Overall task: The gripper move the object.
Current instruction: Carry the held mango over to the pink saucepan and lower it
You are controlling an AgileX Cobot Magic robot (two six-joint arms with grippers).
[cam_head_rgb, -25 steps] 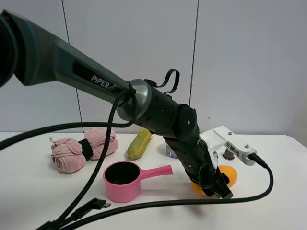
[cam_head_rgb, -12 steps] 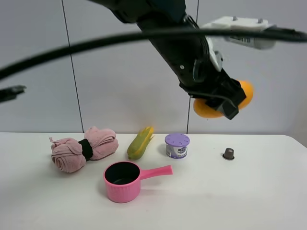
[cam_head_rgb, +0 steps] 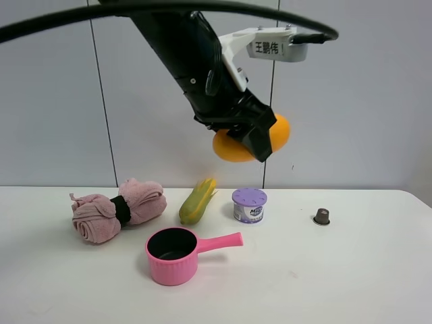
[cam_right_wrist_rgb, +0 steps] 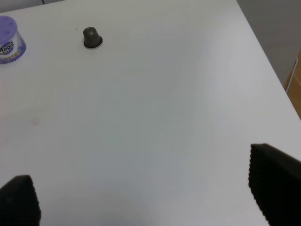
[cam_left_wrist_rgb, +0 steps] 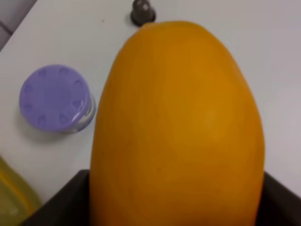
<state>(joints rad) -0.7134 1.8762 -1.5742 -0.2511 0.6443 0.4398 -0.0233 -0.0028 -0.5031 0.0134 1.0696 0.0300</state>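
mango [cam_head_rgb: 229, 150] mid-air, high over table [cam_head_rgb: 378, 270], roughly above purple cup [cam_head_rgb: 249, 204] | left gripper [cam_head_rgb: 260, 143] clamped across its middle, long axis near level, both ends sticking out | right gripper [cam_right_wrist_rgb: 146, 188] spread, empty

We noted: mango-like fruit [cam_left_wrist_rgb: 176, 127], smooth matt orange skin; pot [cam_head_rgb: 172, 268], glossy pink plastic; towel [cam_head_rgb: 94, 219], soft pink cloth; table [cam_head_rgb: 364, 270], smooth white.

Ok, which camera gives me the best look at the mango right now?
Left wrist: the mango fills the frame, smooth orange skin unobstructed. Exterior high shows it aloft in the left gripper, partly covered by the jaws. Right wrist doesn't show it.
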